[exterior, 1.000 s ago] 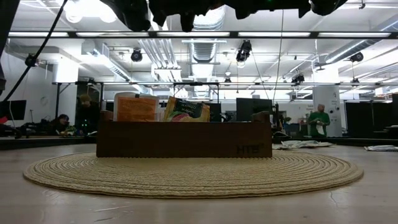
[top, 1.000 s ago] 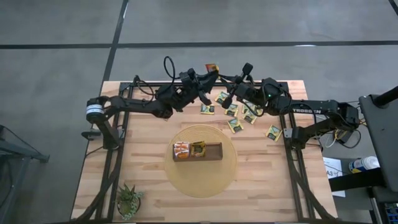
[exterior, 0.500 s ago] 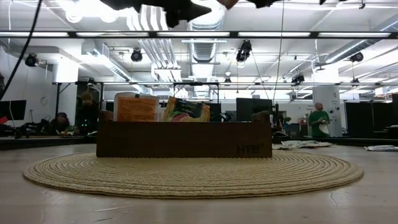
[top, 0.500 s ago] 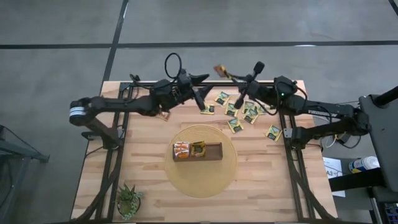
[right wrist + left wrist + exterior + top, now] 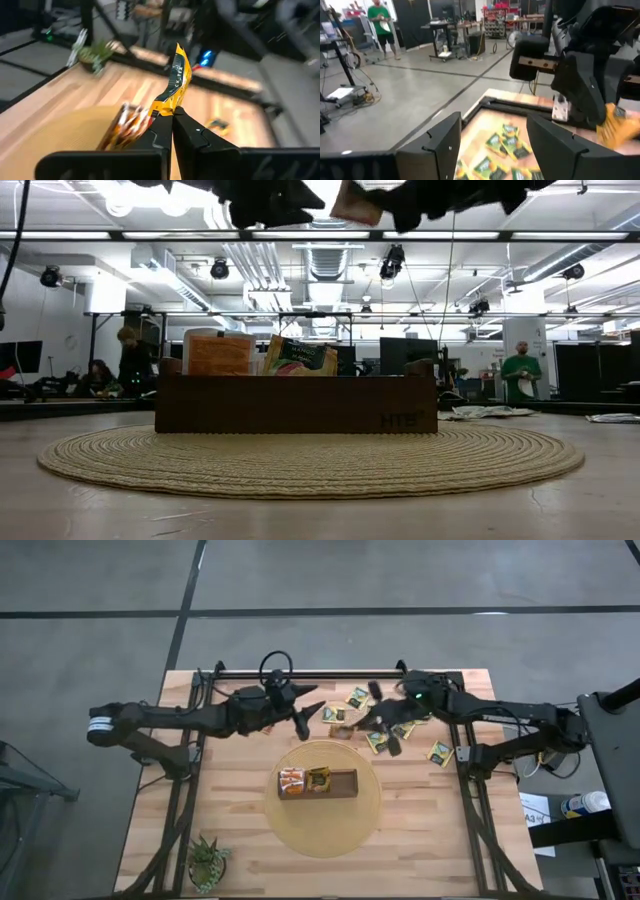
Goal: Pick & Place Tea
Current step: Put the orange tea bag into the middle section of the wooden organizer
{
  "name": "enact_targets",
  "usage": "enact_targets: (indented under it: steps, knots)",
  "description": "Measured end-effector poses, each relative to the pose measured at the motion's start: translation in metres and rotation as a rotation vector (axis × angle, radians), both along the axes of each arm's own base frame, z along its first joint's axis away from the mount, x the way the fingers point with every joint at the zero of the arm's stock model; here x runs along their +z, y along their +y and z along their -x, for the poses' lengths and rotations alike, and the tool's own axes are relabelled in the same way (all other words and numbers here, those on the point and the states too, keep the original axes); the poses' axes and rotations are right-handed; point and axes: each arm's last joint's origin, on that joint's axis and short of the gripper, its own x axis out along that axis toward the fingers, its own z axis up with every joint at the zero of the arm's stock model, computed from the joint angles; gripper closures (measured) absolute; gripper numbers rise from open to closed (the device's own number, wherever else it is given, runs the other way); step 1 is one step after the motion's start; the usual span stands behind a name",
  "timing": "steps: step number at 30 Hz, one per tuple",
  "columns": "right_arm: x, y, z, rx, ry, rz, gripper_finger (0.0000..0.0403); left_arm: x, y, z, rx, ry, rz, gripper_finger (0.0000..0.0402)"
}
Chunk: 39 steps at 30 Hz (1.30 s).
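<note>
A: One orange tea sachet (image 5: 174, 85) is standing on edge in the right gripper (image 5: 171, 116), its long axis running up and away from the fingertips, with the free end tilting slightly off upright.

B: And those fingers?

A: They are pressing together on the sachet's lower corner, pinching it. In the high view the right gripper (image 5: 352, 727) is hanging above the table (image 5: 230, 840), just beyond the far rim of the round woven mat (image 5: 300, 830), and the sachet there is too blurred to make out.

B: Where is the rest of the tea sitting?

A: Several green-and-yellow sachets (image 5: 357, 697) are lying flat and scattered on the far right part of the table, under and beside the right arm. Several more sachets (image 5: 305, 780) are standing upright in the left end of the dark wooden box (image 5: 345, 783) at the middle of the mat.

B: How is the right arm lying?

A: It is stretching from the table's right edge toward the centre, its wrist reaching over the loose sachets.

B: And the left gripper (image 5: 305, 715)?

A: Its fingers are standing spread, holding nothing. The left arm is extending from the left edge toward the centre, the gripper facing the right one, near it but apart.
</note>
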Motion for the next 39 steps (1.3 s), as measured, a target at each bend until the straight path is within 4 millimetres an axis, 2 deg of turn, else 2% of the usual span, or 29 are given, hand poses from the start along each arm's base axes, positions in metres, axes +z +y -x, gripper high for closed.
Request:
enact_targets:
  steps: [4,8,12,18,24,31,39]
  knots:
    - [-0.025,0.008,-0.020,0.049,0.101,-0.031,0.0394,-0.013,-0.006,0.010,0.000,0.016,0.026,0.0182]
    - [-0.048,0.023,-0.037,0.116,0.177,-0.039,0.0394,-0.032,-0.011,0.021,0.075,0.051,0.049,0.0182]
    - [-0.062,0.040,-0.050,0.179,0.195,-0.036,0.0394,-0.049,-0.012,0.032,0.165,0.059,0.089,0.0182]
    - [-0.074,0.061,-0.063,0.210,0.192,-0.010,0.0394,-0.063,-0.014,0.044,0.174,0.035,0.151,0.0182]
    - [-0.095,0.073,-0.074,0.092,0.243,0.074,0.0394,-0.066,-0.014,0.046,0.174,0.007,0.178,0.0182]
    - [-0.117,0.089,-0.087,0.091,0.243,0.113,0.0394,-0.066,-0.017,0.045,0.162,0.005,0.182,0.0182]
    - [-0.135,0.089,-0.092,-0.014,0.288,0.239,0.0394,-0.067,-0.018,0.045,0.158,0.004,0.188,0.0182]
